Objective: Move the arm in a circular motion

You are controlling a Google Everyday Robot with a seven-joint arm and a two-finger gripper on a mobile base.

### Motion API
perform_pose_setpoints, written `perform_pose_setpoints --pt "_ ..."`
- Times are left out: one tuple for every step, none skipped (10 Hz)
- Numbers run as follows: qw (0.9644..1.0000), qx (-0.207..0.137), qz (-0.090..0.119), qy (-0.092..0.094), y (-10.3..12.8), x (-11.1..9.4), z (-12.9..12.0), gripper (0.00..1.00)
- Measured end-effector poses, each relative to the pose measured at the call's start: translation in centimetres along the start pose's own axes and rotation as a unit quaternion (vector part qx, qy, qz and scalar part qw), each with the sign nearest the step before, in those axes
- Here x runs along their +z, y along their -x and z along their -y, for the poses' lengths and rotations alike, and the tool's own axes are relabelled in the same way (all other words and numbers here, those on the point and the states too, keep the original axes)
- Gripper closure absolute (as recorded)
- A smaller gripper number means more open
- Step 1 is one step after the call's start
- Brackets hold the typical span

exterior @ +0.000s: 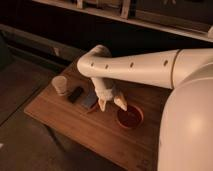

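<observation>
1. The gripper hangs point-down over the middle of the wooden table. Its two cream fingertips are spread apart with nothing between them.
2. One fingertip lies just beside a flat bluish object. The other lies over the rim of a round reddish-brown bowl. Whether either tip touches what is under it cannot be told.
3. The short wrist section rises from the gripper to a rounded elbow at the far side of the table.
4. From that elbow the arm runs across to the right of the view as a thick, smooth white tube with a row of small dark holes along it. It joins a big white body that fills the lower right corner.
5. Just beside the bluish object, on the side away from the bowl, lies a small dark oblong object.
6. Beyond it, near the table's left edge, stands a pale upright cup.
7. Behind the table runs a dark wall with a light shelf edge across the top.
</observation>
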Motion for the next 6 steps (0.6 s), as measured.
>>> perform_pose_setpoints --pt "0.9996 0.026 0.001 0.013 1.3 -0.5 1.5 0.35" --pt "0.9987 0.045 0.003 0.026 2.9 -1.2 2.5 0.35" --pt "0.9982 0.052 0.003 0.031 3.9 -1.7 2.8 0.35" --pt "0.9979 0.055 0.003 0.033 5.1 -2.3 2.8 0.35" --pt "0.9983 0.049 0.005 0.032 6.4 -3.3 1.9 0.35" --pt "0.9988 0.039 0.009 0.028 7.4 -4.0 0.9 0.35"
